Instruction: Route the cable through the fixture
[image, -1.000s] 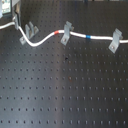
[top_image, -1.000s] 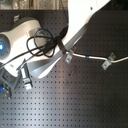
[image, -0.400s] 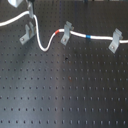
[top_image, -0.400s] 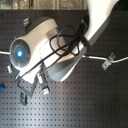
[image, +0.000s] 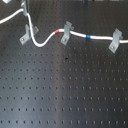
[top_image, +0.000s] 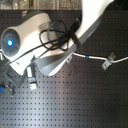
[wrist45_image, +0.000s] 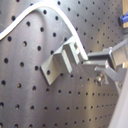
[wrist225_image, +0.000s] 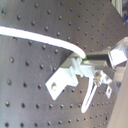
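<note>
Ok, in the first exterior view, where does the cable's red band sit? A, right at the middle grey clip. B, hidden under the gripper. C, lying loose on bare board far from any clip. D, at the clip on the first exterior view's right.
A: in the first exterior view the red band of the white cable lies right against the middle grey clip.

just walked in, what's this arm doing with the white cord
A single Panda arm is threading the cable across a black perforated board. The cable already lies across the two clips toward the first exterior view's right. The gripper holds the cable beside the fixture at the first exterior view's left.
</note>
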